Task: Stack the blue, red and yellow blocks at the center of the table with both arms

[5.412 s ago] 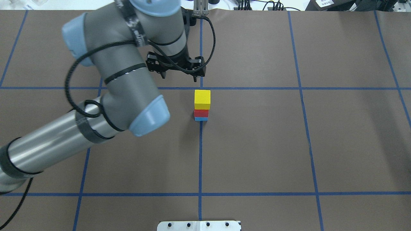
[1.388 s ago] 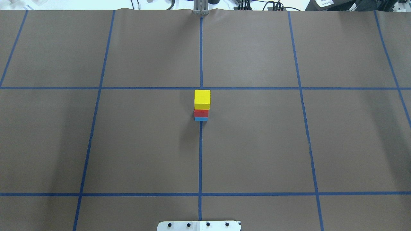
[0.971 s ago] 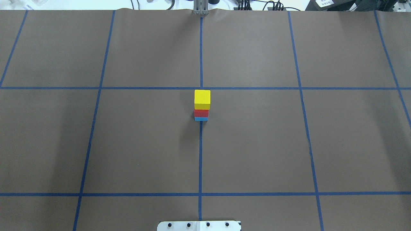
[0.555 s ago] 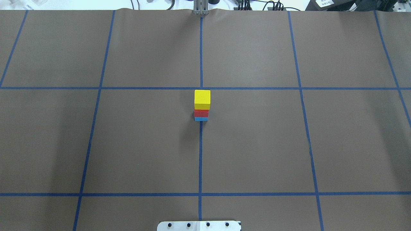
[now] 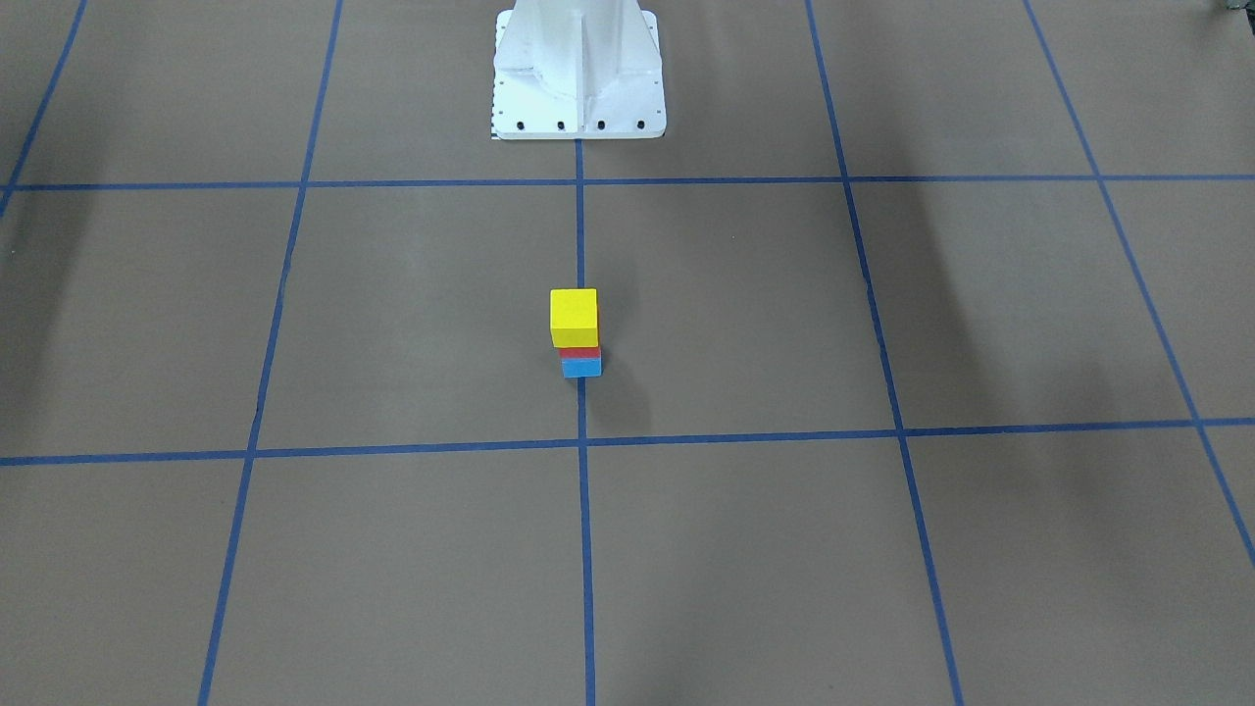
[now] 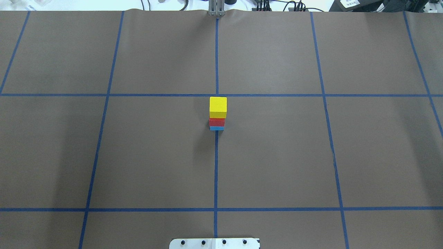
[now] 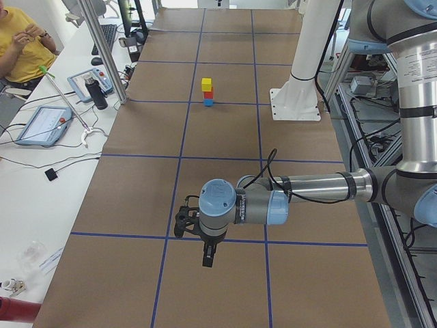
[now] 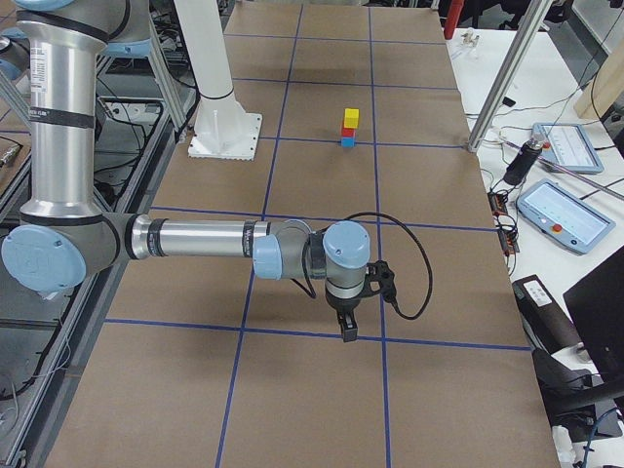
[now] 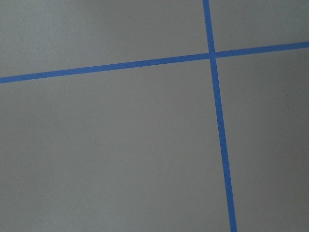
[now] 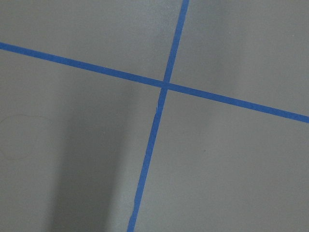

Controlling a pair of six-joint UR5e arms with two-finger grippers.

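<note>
The three blocks stand as one tower at the middle of the table (image 6: 277, 155), on the centre tape line. The yellow block (image 6: 218, 105) is on top, the red block (image 6: 217, 122) in the middle, the blue block (image 6: 217, 128) at the bottom. The exterior front-facing view shows the same tower: yellow block (image 5: 574, 314), red block (image 5: 579, 352), blue block (image 5: 581, 368). Nothing touches it. My left gripper (image 7: 208, 256) hangs over the table's left end, far from the tower. My right gripper (image 8: 346, 327) hangs over the right end. Whether either is open or shut I cannot tell.
The white pedestal (image 5: 578, 69) stands on the robot's side of the table. A seated person (image 7: 20, 41) is at a side bench with tablets (image 7: 42, 125) and a metal post (image 7: 102, 48). The tablets (image 8: 561, 210) lie beyond the table's far side.
The left arm, which hovered just behind the tower 5.4 s ago, has left the overhead view. Over the last 1.4 s nothing has moved there.
</note>
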